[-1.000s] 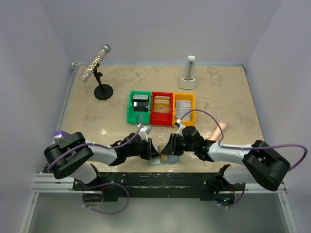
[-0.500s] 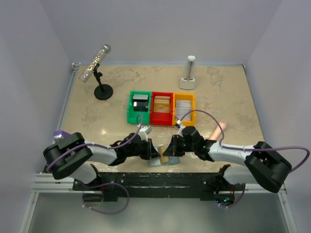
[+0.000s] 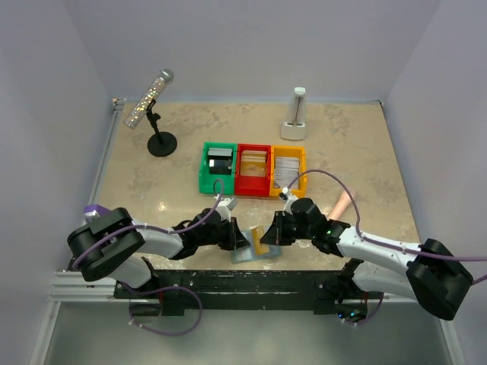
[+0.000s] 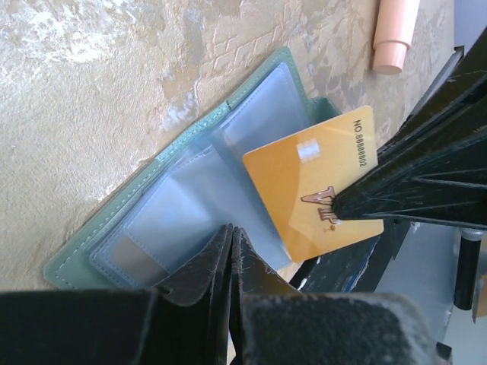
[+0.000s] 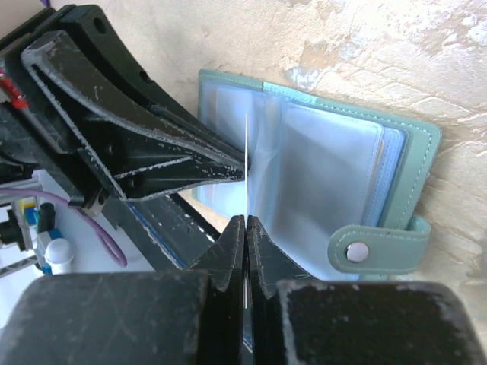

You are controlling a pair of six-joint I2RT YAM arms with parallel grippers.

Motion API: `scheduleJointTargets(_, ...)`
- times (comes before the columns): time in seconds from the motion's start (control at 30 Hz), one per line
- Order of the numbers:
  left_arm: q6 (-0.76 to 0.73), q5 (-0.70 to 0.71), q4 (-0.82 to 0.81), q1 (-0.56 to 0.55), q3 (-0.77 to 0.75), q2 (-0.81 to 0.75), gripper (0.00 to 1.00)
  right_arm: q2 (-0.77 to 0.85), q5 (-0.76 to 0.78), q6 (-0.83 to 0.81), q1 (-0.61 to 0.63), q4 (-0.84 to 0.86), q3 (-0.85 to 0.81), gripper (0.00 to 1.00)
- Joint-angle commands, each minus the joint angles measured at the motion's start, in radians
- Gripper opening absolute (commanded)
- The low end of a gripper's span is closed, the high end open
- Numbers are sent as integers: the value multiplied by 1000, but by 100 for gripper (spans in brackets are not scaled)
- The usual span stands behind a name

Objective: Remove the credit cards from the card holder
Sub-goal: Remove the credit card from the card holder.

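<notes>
On the mottled beige worktop [image 3: 342, 144], near its front edge, the open, stitched teal card holder [image 4: 114, 239] lies between both arms. The left fingers [image 4: 219, 255] pinch 1 clear plastic pocket [image 4: 194, 201]. The right fingers [image 5: 232, 247] clamp 1 glossy yellow card [image 4: 304, 179], now drawn farther out than before.

You see the orange card [image 4: 316, 186] only in part: the right tool [image 4: 340, 205] covers part of its right edge, and the right wrist shows it edge-on. The left tool [image 4: 230, 237] hides the near edge of the card holder [image 4: 183, 190]. The peach tube [image 4: 396, 34] is cut off at the top. From above, what lies in the bins [image 3: 254, 146] is too small to tell.
</notes>
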State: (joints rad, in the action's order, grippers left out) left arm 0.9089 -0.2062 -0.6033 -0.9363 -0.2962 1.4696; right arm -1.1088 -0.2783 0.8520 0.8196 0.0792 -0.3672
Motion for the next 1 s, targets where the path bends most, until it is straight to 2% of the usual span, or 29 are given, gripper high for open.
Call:
scheduleJointTargets(0.0, -8, 24, 31, -1, -9, -20, 7, 62, 37, -42, 6, -76, -47, 0)
scheduleJointTargets(0.1, -13, 8, 33, -1, -20, -34, 11, 110, 59, -57, 6, -145, -59, 0)
scheduleJointTargets(0.17, -27, 1, 54, -1, -37, -60, 20, 150, 91, -77, 6, -197, -70, 0)
scheduleJointTargets(0.33, -106, 10, 210, -1, -151, -166, 31, 262, 172, -157, 4, -373, -140, 0)
scheduleJointTargets(0.57, -166, 24, 370, -1, -297, -255, 38, 331, 248, -241, -5, -527, -268, 0)
scheduleJointTargets(0.7, -160, 108, 509, -1, -343, -301, 40, 337, 274, -278, -5, -607, -337, 0)
scheduleJointTargets(0.8, -154, 201, 574, 5, -330, -369, 42, 322, 275, -329, -5, -671, -392, 0)
scheduleJointTargets(0.87, -157, 278, 536, 17, -276, -448, 44, 310, 258, -379, -5, -697, -418, 0)
scheduleJointTargets(0.97, -166, 364, 395, 27, -154, -576, 59, 305, 130, -500, -5, -696, -432, 0)
